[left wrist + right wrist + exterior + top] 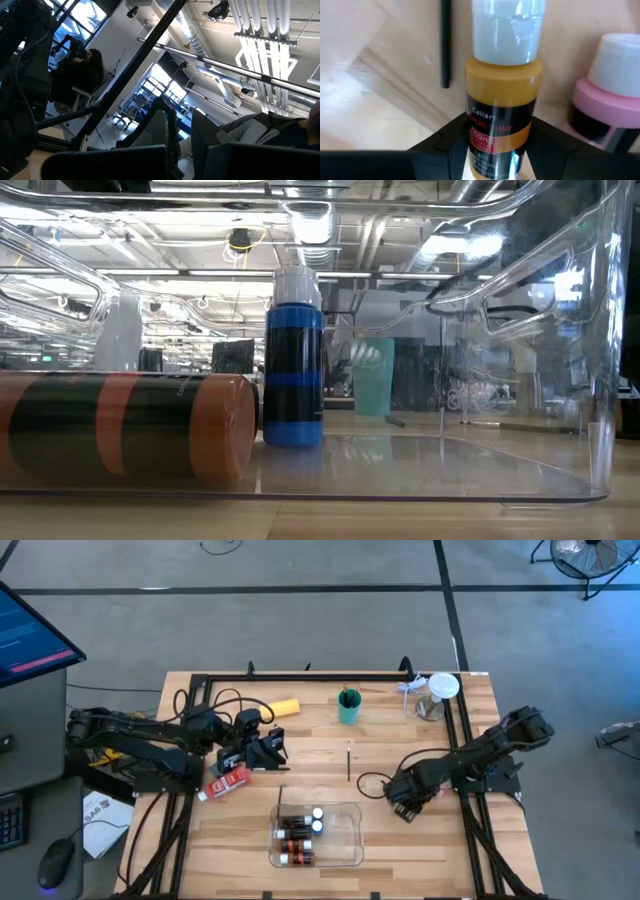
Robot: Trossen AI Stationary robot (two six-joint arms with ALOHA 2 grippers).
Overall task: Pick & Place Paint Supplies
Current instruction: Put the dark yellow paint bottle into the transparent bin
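An ochre paint bottle [502, 85] with a white cap lies on the table at the right, and my right gripper [497, 145] [403, 802] stands over it, pointing down. A pink bottle [615, 100] lies right beside it. A thin dark brush [348, 760] lies mid-table and shows again as a brush [444, 45] beyond the ochre bottle. My left gripper [268, 747] hangs shut above the table's left part, near a red tube [228, 783] and a yellow bottle [285, 708]. Several bottles [298, 830] lie in the clear tray [355, 815]. My right gripper has the ochre bottle's labelled lower body [525, 132] between its two fingers [440, 145], one against each side. The fingers come from above, pointing down, and lie across the bottle. The bottle lies on its side on the table, cap pointing away from the gripper.
A teal cup [349, 707] stands at the far middle, and a white round object [443, 687] sits at the far right corner. In the low view, a blue bottle [293, 360] stands upright in the tray beside a lying brown-orange bottle [130, 425]. Dark frame rails [300, 677] border the table.
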